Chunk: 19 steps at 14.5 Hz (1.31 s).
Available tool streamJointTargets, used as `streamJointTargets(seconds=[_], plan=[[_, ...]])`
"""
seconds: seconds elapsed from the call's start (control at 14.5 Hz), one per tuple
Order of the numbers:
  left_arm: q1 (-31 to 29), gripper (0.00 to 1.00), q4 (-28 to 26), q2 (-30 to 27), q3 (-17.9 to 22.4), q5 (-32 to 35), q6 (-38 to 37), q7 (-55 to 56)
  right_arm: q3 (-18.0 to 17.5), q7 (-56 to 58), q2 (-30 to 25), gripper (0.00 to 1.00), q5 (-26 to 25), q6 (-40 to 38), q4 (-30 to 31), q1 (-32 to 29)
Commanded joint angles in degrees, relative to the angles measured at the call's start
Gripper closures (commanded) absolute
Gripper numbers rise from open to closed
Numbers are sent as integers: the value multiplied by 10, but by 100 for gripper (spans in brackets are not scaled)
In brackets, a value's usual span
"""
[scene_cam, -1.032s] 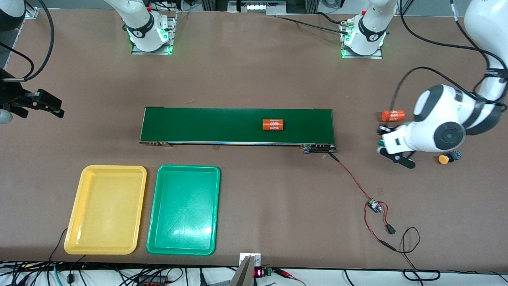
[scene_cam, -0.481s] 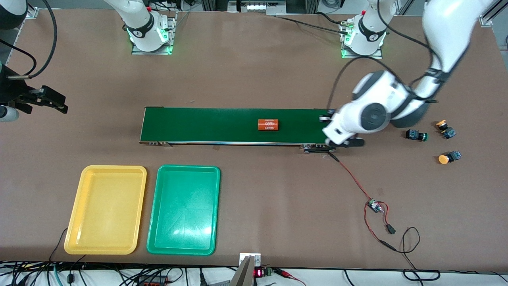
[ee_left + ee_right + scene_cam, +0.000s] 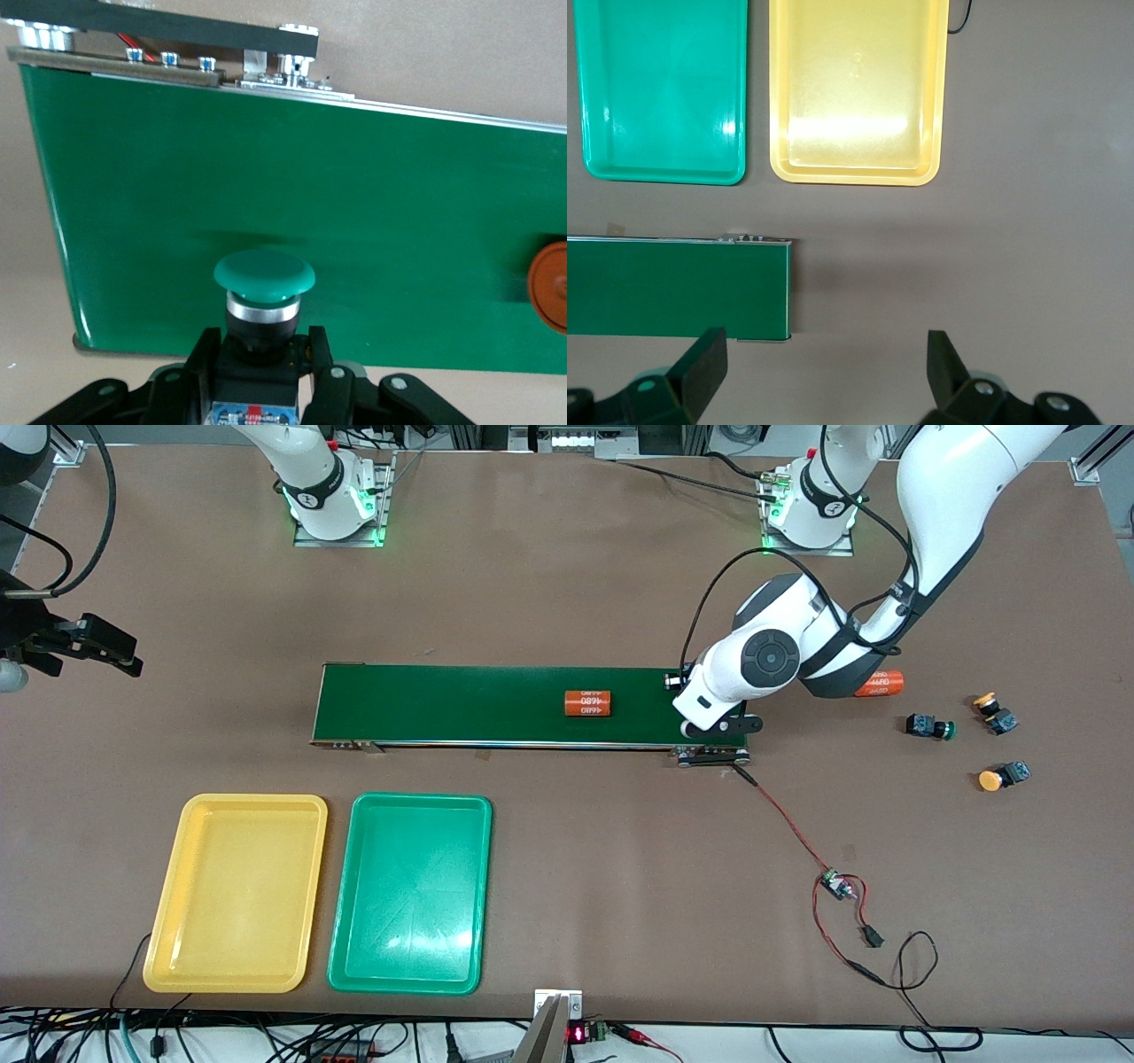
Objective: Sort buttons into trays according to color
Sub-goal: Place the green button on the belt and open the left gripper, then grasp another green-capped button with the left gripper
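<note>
At the table's edge by the right arm's end, the right gripper (image 3: 106,657) is waiting, fingers spread wide. Both the yellow tray (image 3: 236,893) and the green tray (image 3: 409,893) are lying empty. Over the conveyor belt (image 3: 461,704), the left gripper (image 3: 266,372) is pinching a green button (image 3: 263,292). Three buttons are sitting unsorted: one green (image 3: 930,728), two yellow-orange (image 3: 994,712) (image 3: 1001,776).

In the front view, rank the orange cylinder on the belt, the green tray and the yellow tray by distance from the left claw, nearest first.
From the left claw, over the belt's end:
1. Orange cylinder, on the belt.
2. Green tray, nearer the camera.
3. Yellow tray, beside it toward the right arm's end.
</note>
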<state>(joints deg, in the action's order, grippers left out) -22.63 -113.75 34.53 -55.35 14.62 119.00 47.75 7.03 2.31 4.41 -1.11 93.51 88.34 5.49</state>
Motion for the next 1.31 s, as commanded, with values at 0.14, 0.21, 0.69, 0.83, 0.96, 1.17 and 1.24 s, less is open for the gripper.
streamJointTargets(seconds=[0.14, 0.21, 0.69, 0.83, 0.96, 1.17, 1.24], plan=[[-6, 35, 0, 4, -2, 2, 6, 2, -2, 0, -5, 0, -1, -20, 0, -8], [-8, 9, 2, 3, -1, 3, 6, 2, -2, -2, -5, 0, -1, -25, 0, -8], [-22, 0, 114, -10, -6, 3, -140, 0, -2, -3, -3, 0, -1, -26, 0, -8], [-33, 0, 185, -7, 8, 3, -221, 0, -2, -3, -2, 0, -1, -26, 0, -8], [-42, 0, 221, -6, 51, 4, -256, 0, -2, -4, -2, 0, -1, -26, 0, -8], [-44, 0, 242, -9, 125, 18, -278, -1, -2, -4, -5, 0, -1, -26, -1, -8], [-46, 0, 242, -9, 146, 39, -281, 1, -2, -4, -5, 0, -1, -26, -1, -7]])
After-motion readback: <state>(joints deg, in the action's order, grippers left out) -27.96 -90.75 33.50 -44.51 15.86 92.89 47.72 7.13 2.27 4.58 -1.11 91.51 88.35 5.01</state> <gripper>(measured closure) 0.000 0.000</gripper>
